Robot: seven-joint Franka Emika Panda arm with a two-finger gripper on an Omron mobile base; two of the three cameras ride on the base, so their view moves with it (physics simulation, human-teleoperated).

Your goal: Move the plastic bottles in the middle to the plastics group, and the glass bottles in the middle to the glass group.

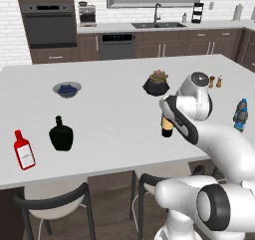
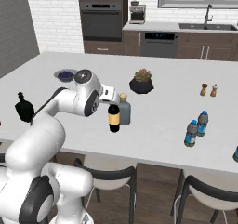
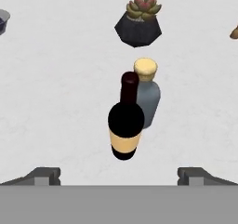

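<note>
Here the end effector hangs above the white desk with its fingers spread as wide as they go and nothing between them; in the hand view the two dark fingertips stand far apart, and the dark wine bottle with its tan label stands upright well beyond them, untouched. The grey bottle with gold cap stands just behind the wine bottle, close beside it or touching, I cannot tell which. Taking the wine bottle as landmark: the succulent in a dark faceted pot sits farther back on the desk, beyond the grey bottle. In the right base view two small clear water bottles with blue caps and labels stand close together well off to the right of the wine bottle, and a pair of small shakers stands behind them. In the right base view another water bottle shows at the right edge. Far to the left of the wine bottle stand the squat black flask and, just left of it, the flat red bottle with white label, the two near each other but apart. A small bowl of blueberries lies behind the flask
</note>
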